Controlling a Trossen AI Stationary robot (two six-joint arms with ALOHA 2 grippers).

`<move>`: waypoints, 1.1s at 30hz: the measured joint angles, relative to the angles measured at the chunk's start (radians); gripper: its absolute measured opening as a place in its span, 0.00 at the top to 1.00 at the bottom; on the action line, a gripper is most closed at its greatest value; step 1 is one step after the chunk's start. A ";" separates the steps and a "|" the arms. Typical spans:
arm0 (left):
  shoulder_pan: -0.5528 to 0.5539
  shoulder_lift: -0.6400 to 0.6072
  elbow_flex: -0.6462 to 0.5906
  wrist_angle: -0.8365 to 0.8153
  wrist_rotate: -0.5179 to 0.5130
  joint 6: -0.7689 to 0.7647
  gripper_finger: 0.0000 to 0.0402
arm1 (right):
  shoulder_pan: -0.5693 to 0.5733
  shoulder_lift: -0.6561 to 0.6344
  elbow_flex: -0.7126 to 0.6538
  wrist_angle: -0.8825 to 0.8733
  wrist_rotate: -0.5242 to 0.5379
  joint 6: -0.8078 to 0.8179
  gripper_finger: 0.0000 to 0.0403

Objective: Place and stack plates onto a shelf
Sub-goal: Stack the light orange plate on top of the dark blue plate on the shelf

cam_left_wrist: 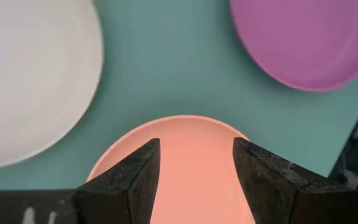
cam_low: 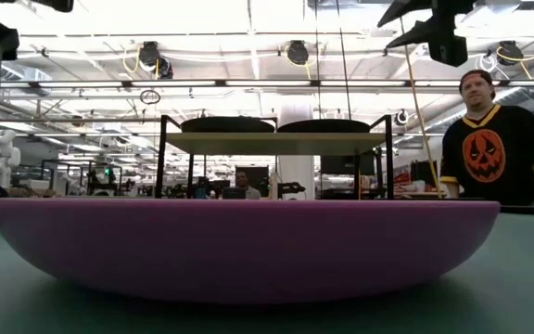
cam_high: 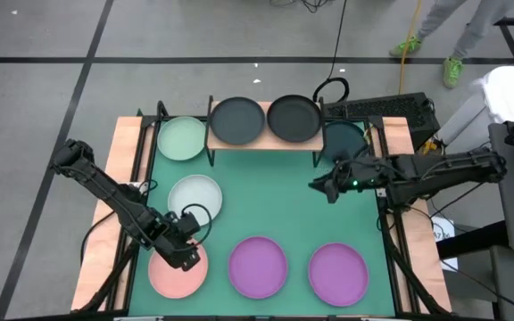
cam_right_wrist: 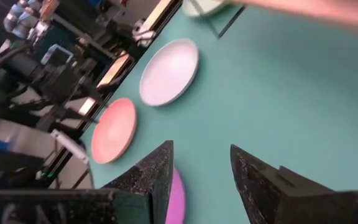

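The shelf (cam_high: 264, 138) stands at the table's far edge and bears two black plates (cam_high: 236, 119) (cam_high: 293, 118) side by side. A dark teal plate (cam_high: 344, 139) lies on the table to the shelf's right, and a mint green plate (cam_high: 182, 138) to its left. The pale white-blue plate (cam_high: 194, 198), the pink plate (cam_high: 178, 272) and two purple plates (cam_high: 258, 267) (cam_high: 338, 273) lie nearer. My left gripper (cam_left_wrist: 196, 146) hovers open over the pink plate (cam_left_wrist: 185, 168). My right gripper (cam_right_wrist: 201, 149) is open above bare mat, right of centre (cam_high: 315, 185).
Light-wood strips (cam_high: 128, 152) border the green mat (cam_high: 275, 196), with free mat in the middle. In the low view a purple plate (cam_low: 248, 246) fills the foreground before the shelf (cam_low: 272, 142). A person (cam_low: 489, 139) stands beyond the table's far right; cables and equipment lie there.
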 joint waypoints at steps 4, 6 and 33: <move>-0.012 0.000 0.000 -0.020 0.058 -0.143 0.48 | 0.042 0.050 0.000 0.044 0.000 0.020 0.64; -0.020 0.000 0.000 -0.023 0.065 -0.254 0.48 | 0.056 0.072 0.000 0.058 0.001 0.020 0.64; -0.106 0.234 0.001 0.338 0.090 -0.693 0.16 | 0.144 -0.040 0.000 -0.009 -0.083 -0.225 0.64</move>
